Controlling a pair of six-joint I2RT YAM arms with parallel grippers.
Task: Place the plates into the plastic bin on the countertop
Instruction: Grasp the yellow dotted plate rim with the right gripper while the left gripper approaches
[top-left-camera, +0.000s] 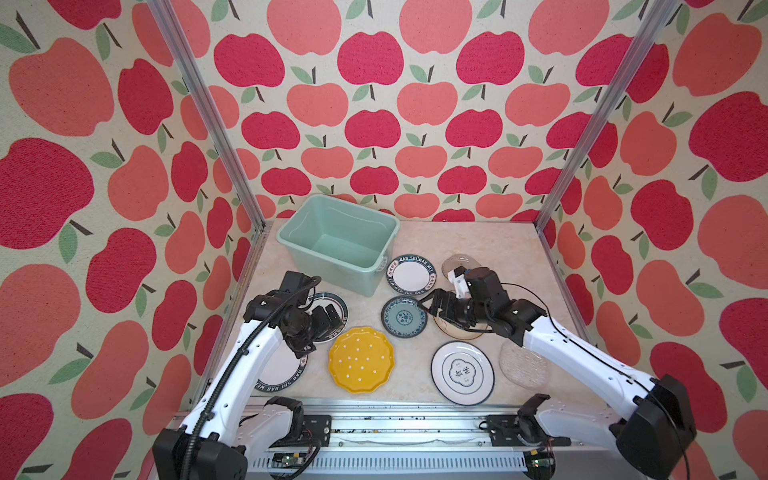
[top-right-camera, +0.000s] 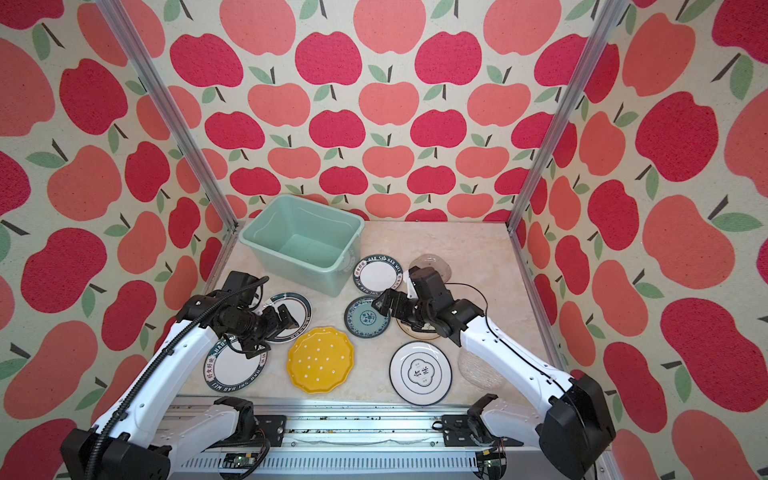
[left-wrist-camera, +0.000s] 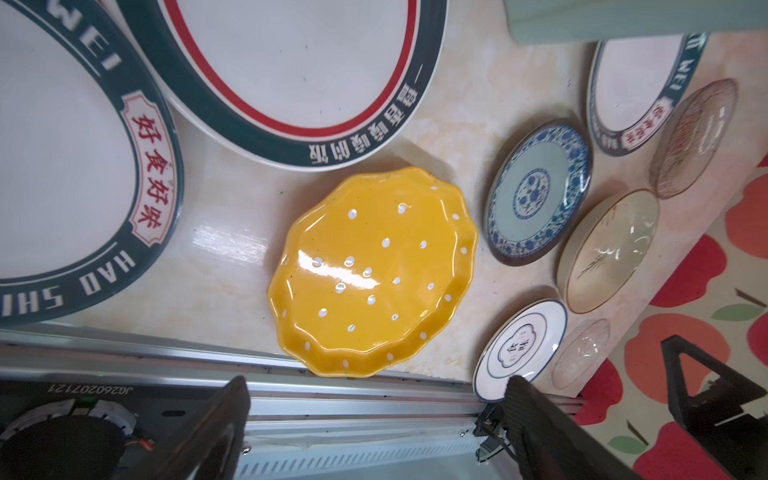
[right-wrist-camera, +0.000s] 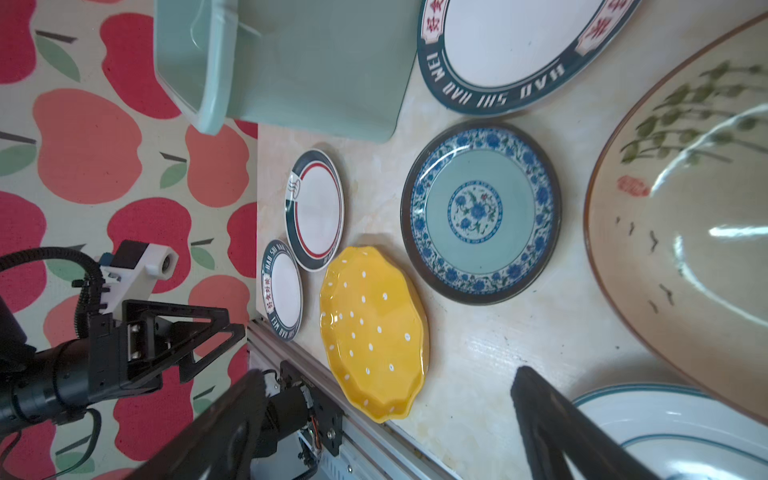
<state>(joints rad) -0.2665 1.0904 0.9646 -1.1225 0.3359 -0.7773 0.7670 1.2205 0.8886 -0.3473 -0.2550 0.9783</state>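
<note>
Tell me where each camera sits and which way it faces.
Both top views: high above the robot's bases, looking down and forward at the countertop and plastic bin; left arm and right arm show.
Left wrist: on the left arm, low over the countertop, facing the yellow plate; open left gripper frames it.
Right wrist: on the right arm, facing the teal plate and plastic bin; open right gripper and the left arm show.
Shared: all four show the yellow plate.
</note>
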